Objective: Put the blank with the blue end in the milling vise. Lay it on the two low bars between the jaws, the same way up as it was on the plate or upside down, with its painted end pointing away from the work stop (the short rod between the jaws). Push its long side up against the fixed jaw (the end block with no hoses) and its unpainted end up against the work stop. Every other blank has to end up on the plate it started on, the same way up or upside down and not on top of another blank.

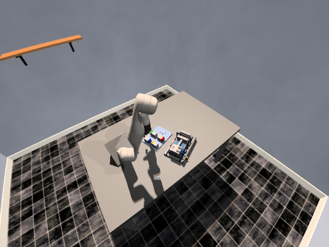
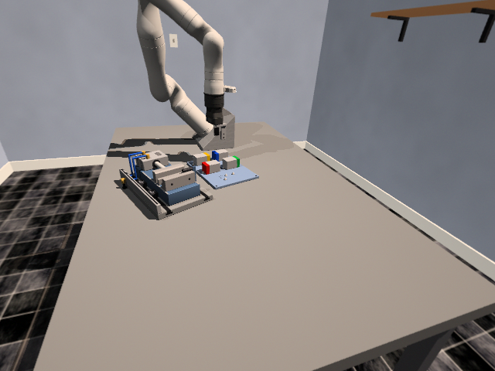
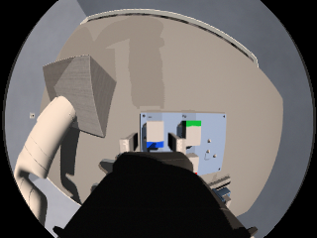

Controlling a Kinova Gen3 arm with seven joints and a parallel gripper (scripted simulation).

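At frame centre-left, the gripper (image 2: 216, 130) hangs wide open and empty above the blue-ended blank (image 2: 219, 154) on the plate (image 2: 242, 176).

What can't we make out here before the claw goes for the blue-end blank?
- Work stop and low bars inside the vise: too small in top and exterior views.
- Yellow-end blank: half behind the red-end blank in the exterior view.
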